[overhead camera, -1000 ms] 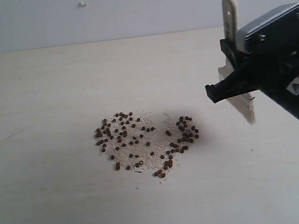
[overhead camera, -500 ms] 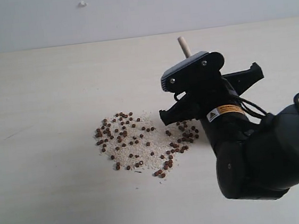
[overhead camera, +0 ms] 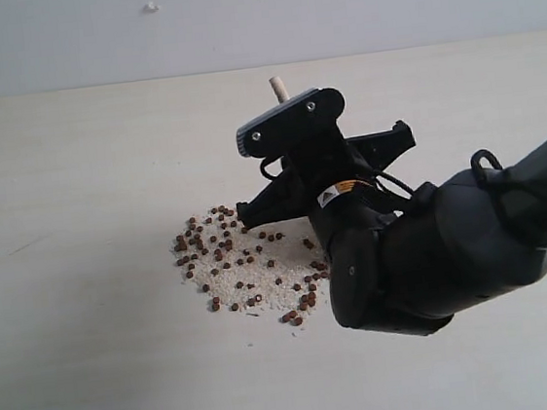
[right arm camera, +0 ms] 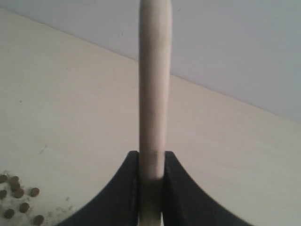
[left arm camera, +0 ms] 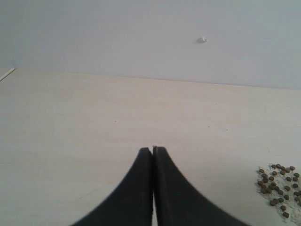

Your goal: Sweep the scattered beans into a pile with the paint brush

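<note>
The right gripper (right arm camera: 151,162) is clamped on the pale wooden handle of the paint brush (right arm camera: 155,84), one black finger on each side, and in the right wrist view we see the handle rising straight out from between them. In the exterior view only the rounded end of the handle (overhead camera: 279,89) shows, poking up above the gripper's housing; the ferrule and bristles are hidden from us behind the right arm (overhead camera: 436,256). That arm reaches in from the right and stands over the right edge of the beans (overhead camera: 222,254), covering part of them.

The left gripper (left arm camera: 153,149) has its two fingers pressed together with nothing between them, and it hangs above a bare stretch of the table (left arm camera: 94,122), with a few beans (left arm camera: 277,186) off to one side.

The reddish-brown beans lie near the middle of the light wooden table (overhead camera: 76,187), loosely spread across a patch of pale crumbs (overhead camera: 261,275), not yet gathered into a heap. We see a handful of them (right arm camera: 19,193) at the corner of the right wrist view. Behind the table is a plain grey wall (overhead camera: 331,8) bearing one small white speck (overhead camera: 150,6).
</note>
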